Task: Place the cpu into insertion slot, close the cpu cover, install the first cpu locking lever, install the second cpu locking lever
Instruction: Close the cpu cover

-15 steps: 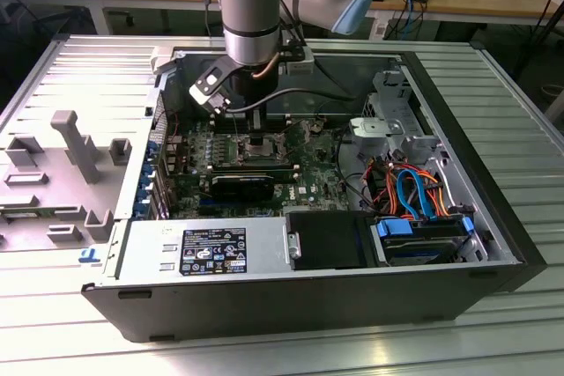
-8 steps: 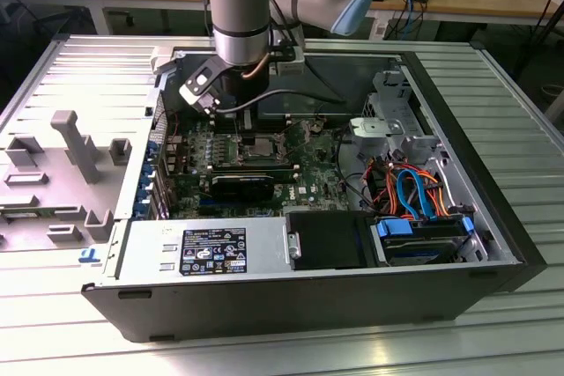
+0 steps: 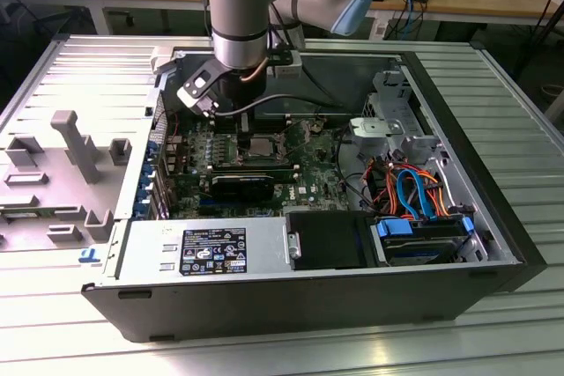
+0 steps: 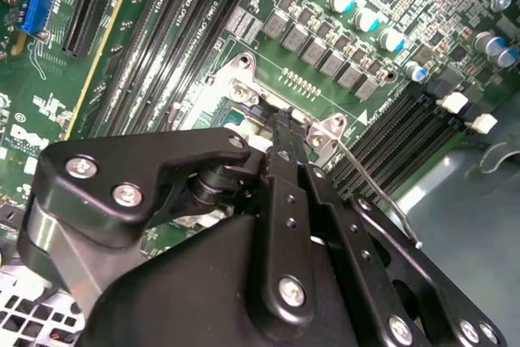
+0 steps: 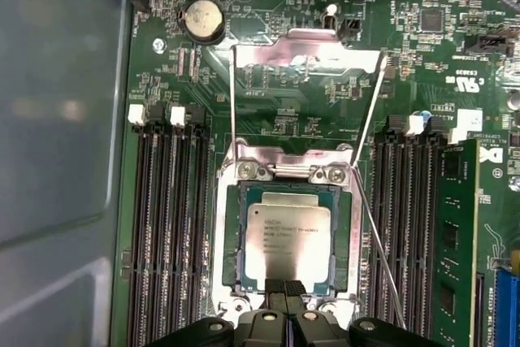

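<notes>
The small, flat, silver-grey square cpu (image 5: 289,229) lies seated in the silver-rimmed square insertion slot (image 5: 221,237), just left of centre in the exterior view. The thin silver window-frame cpu cover (image 5: 325,43) is flipped open, and a thin wire locking lever (image 5: 380,241) looks unlatched. The black gripper (image 5: 284,290) hangs at one edge of the chip, pinched closed with nothing visibly held. Placing looks done; the cover and both levers remain.

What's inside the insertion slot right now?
The cpu lies in the insertion slot, metal top up; the tool covers one edge, and the contacts beneath are hidden.
</notes>
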{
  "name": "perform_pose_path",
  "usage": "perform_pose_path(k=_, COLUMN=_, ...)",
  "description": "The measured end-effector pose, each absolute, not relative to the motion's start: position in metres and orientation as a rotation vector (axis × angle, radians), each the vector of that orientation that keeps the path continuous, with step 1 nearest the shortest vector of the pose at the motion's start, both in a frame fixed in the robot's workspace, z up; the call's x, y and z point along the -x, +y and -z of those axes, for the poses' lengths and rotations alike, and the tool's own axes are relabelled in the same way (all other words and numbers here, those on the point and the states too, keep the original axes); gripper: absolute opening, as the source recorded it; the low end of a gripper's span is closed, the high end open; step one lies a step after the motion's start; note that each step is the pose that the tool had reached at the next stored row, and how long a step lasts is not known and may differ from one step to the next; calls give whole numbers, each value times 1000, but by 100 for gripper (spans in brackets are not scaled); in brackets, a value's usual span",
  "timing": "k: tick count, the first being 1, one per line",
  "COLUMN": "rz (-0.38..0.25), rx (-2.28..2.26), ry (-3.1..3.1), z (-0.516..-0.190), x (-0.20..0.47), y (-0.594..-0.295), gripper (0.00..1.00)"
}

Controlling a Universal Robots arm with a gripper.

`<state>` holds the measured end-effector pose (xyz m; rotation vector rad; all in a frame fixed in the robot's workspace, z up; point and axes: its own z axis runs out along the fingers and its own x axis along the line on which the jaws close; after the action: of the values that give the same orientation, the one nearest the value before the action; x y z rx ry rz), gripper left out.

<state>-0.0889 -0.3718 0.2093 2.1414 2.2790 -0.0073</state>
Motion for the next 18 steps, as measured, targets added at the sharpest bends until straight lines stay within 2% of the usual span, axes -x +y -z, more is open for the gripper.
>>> perform_pose_path(k=18, rz=26, rx=-2140, ry=2282, z=-212, x=84, y=-372, gripper=11)
